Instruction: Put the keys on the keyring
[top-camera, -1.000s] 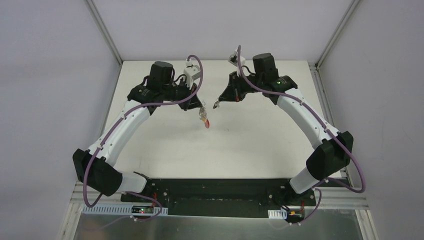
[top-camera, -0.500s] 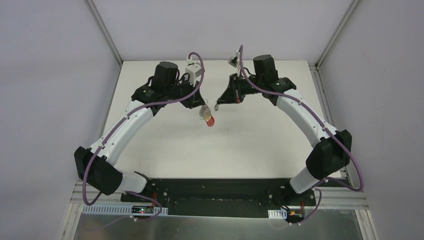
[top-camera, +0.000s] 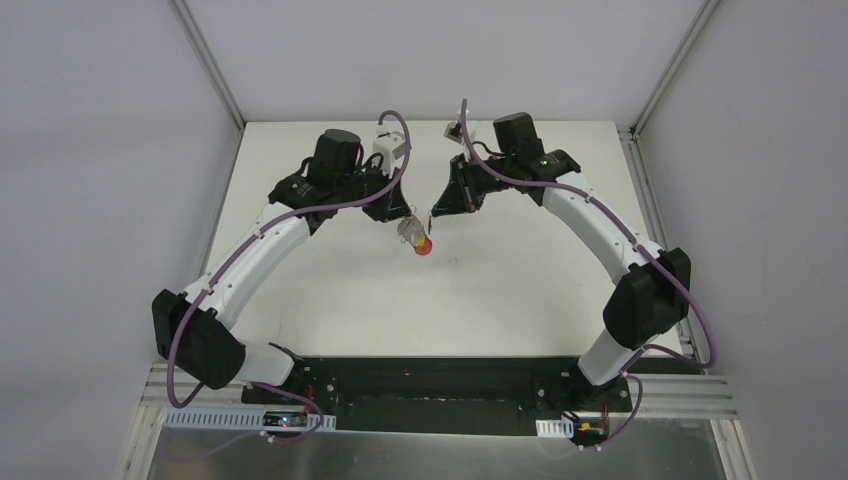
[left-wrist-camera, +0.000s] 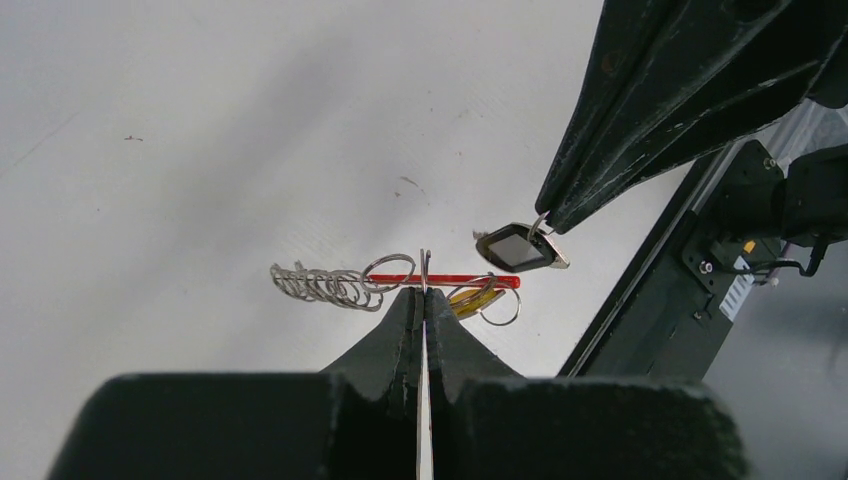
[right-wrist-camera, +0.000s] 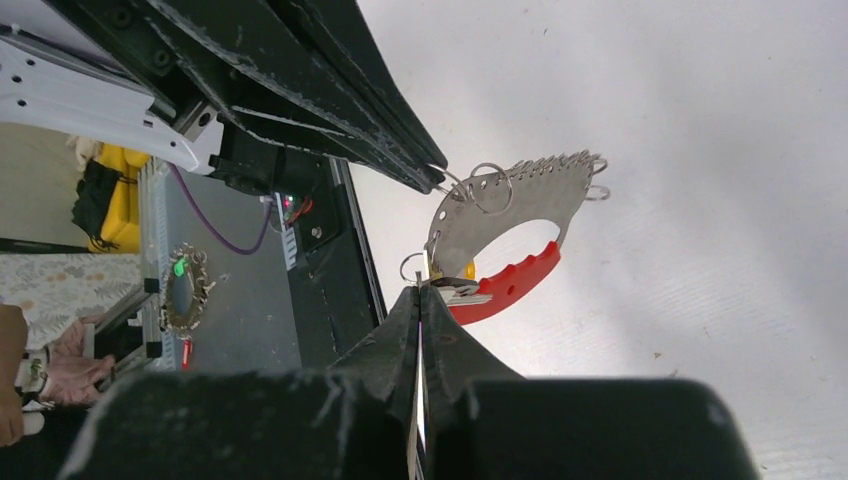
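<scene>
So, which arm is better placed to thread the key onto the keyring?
Right. The right gripper is shut on the key, whose black head hangs just beside the keyring. The left gripper is shut on the keyring, so it should probably only steady it.

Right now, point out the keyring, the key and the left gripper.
keyring (right-wrist-camera: 508, 282), right wrist view, red band.
key (left-wrist-camera: 513, 248), left wrist view, black head.
left gripper (left-wrist-camera: 423, 294), left wrist view, shut fingertips.

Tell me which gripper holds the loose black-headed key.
The right gripper: its shut tips pinch the key, while the left gripper is clamped on the keyring instead.
</scene>
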